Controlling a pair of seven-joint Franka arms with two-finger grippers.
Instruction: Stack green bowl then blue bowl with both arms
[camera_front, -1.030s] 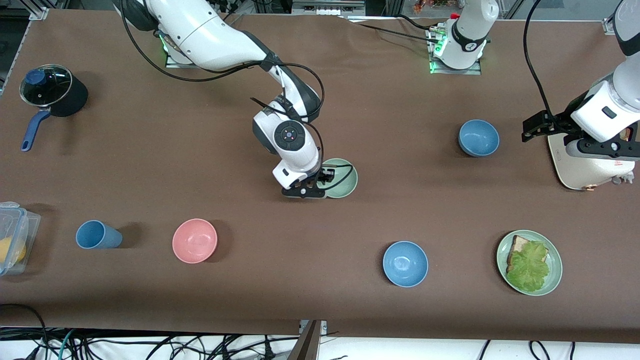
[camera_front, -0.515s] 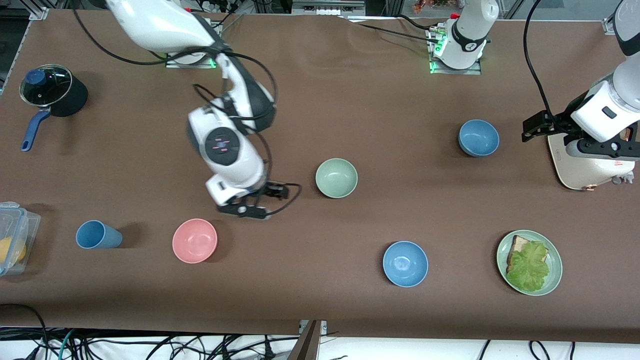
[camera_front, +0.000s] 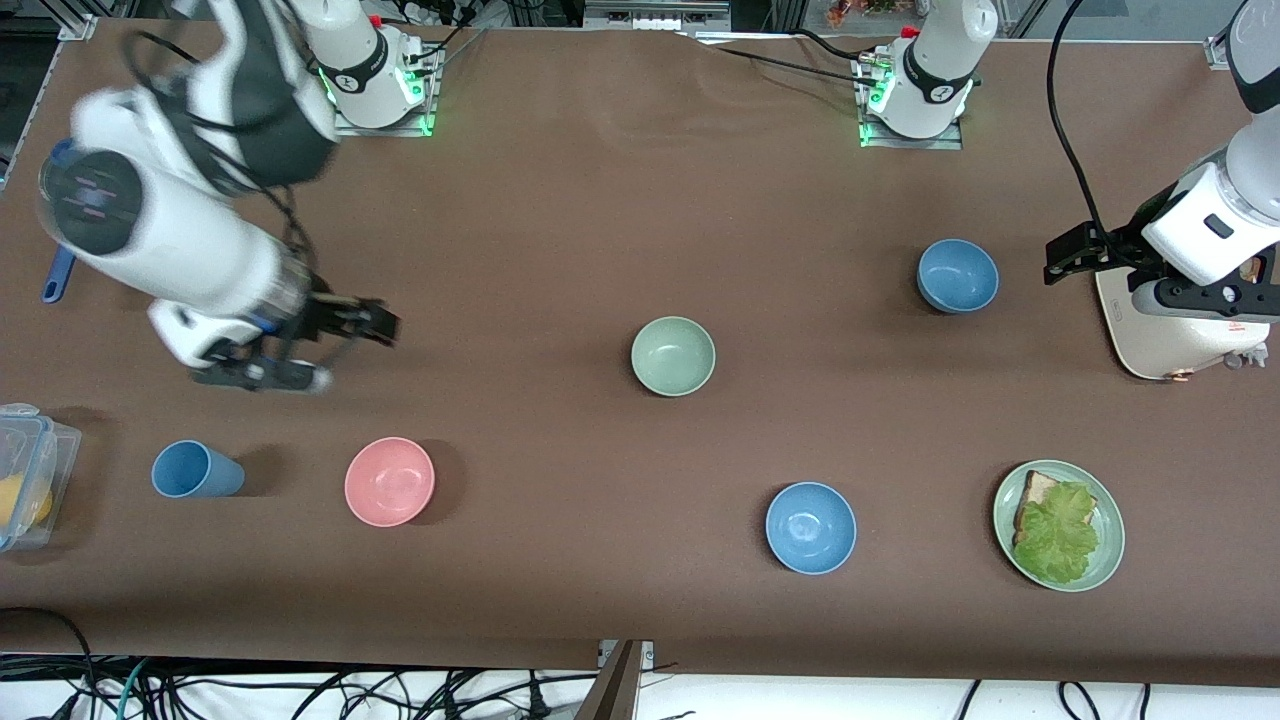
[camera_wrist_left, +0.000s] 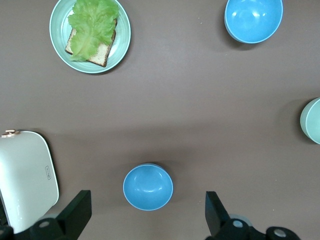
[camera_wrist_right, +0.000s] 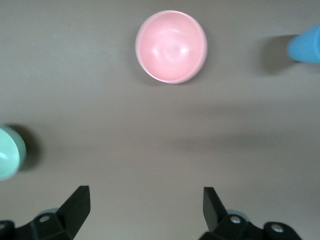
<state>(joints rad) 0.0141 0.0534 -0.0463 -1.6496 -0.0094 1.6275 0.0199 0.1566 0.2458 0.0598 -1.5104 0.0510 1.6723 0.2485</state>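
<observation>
The pale green bowl (camera_front: 673, 356) stands upright and alone at mid-table; its edge shows in the right wrist view (camera_wrist_right: 7, 152). The duller blue bowl (camera_front: 958, 276) stands toward the left arm's end, apart from it. My left gripper (camera_front: 1075, 255) hangs open and empty in the air beside that blue bowl; in the left wrist view the bowl (camera_wrist_left: 148, 187) lies below, between the spread fingers of the gripper (camera_wrist_left: 146, 220). My right gripper (camera_front: 362, 324) is open and empty, high over bare table toward the right arm's end (camera_wrist_right: 145, 212).
A pink bowl (camera_front: 389, 481) and a blue cup (camera_front: 195, 470) stand nearer the camera than the right gripper. A brighter blue bowl (camera_front: 811, 527), a plate with lettuce and bread (camera_front: 1105, 560), a white appliance (camera_front: 1165, 335), a black pot (camera_front: 140, 200) and a plastic box (camera_front: 25, 480) are around.
My right gripper has left the green bowl's rim and swung away toward the right arm's end of the table. The green bowl stays where it was. The left arm has not moved.
</observation>
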